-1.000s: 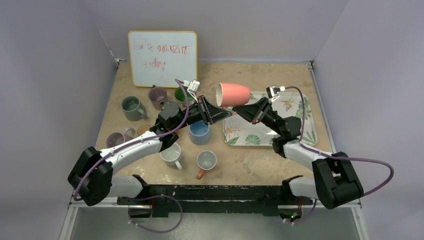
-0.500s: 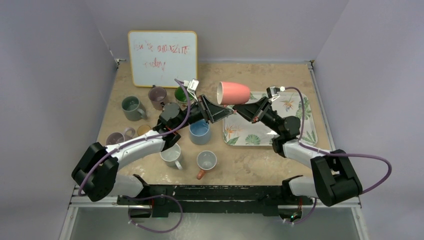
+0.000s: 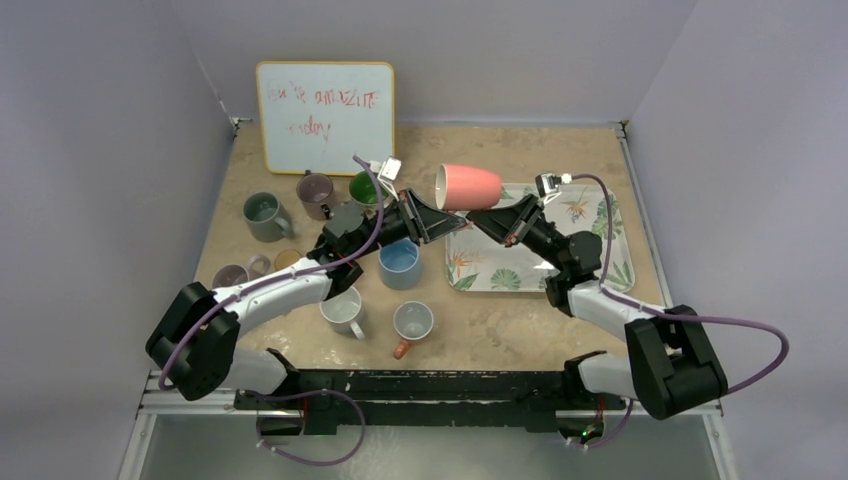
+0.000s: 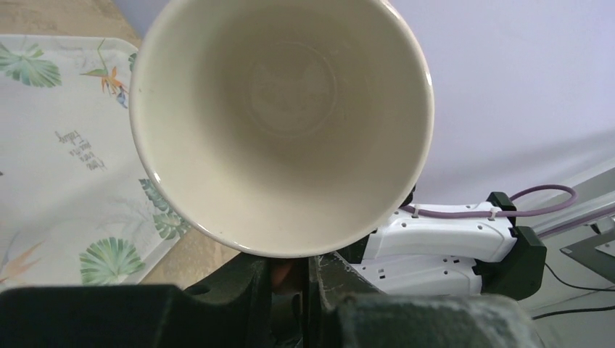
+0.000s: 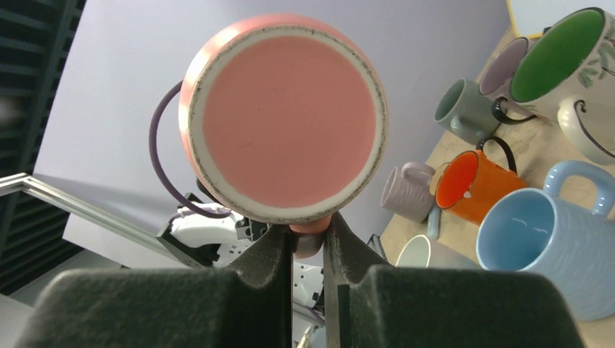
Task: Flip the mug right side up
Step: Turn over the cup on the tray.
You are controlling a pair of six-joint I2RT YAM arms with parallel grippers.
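Sideways midair: pink mug [image 3: 468, 186], cream inside; left hand [image 4: 289, 270], right hand [image 5: 307, 250] both clamp handle [image 5: 308, 239].

The left arm [image 3: 285, 288] swung its shoulder and elbow a little toward the middle of the desk [image 3: 500, 320]. Its wrist sank slightly, and the left jaws ended up a touch nearer the rim of the mug [image 3: 470, 186]. The mug edged very slightly to the right in the top view.
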